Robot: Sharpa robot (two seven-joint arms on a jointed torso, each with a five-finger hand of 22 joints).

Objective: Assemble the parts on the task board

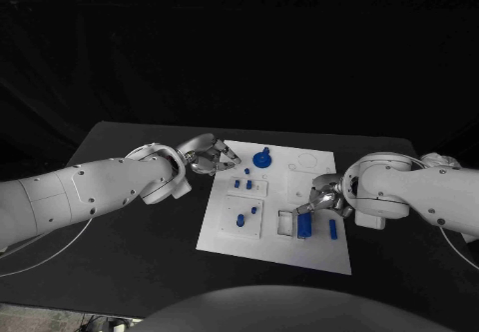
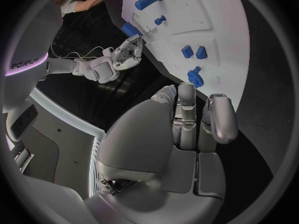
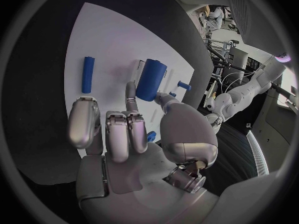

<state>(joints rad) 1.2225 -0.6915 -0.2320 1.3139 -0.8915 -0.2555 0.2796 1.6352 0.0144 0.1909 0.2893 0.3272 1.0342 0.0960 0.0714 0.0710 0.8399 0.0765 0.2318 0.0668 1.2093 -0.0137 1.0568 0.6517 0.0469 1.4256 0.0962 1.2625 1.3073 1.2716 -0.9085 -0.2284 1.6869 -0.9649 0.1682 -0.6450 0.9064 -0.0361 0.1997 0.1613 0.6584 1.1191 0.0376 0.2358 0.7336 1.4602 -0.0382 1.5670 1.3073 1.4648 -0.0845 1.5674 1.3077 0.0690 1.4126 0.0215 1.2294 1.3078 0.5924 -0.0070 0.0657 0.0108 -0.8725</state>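
One partial word — perhaps "ed/eus" — on the robot's body panel [image 2: 28,62]; nothing else legible.

Head view dim overall: black cloth backdrop and black table [image 1: 149,228] swallow detail, only the white rectangular task board [image 1: 314,242] reads bright. Soft shadows under both arms. Wrist views: strong fisheye bending, dark vignette ring. Faint violet tint on the board. Soft highlights on the silver fingers [image 3: 84,122], no hard glare. Far room slightly soft.

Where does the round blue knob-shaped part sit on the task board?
In the head view, the round blue part sits at the task board's far edge, just right of the left hand.
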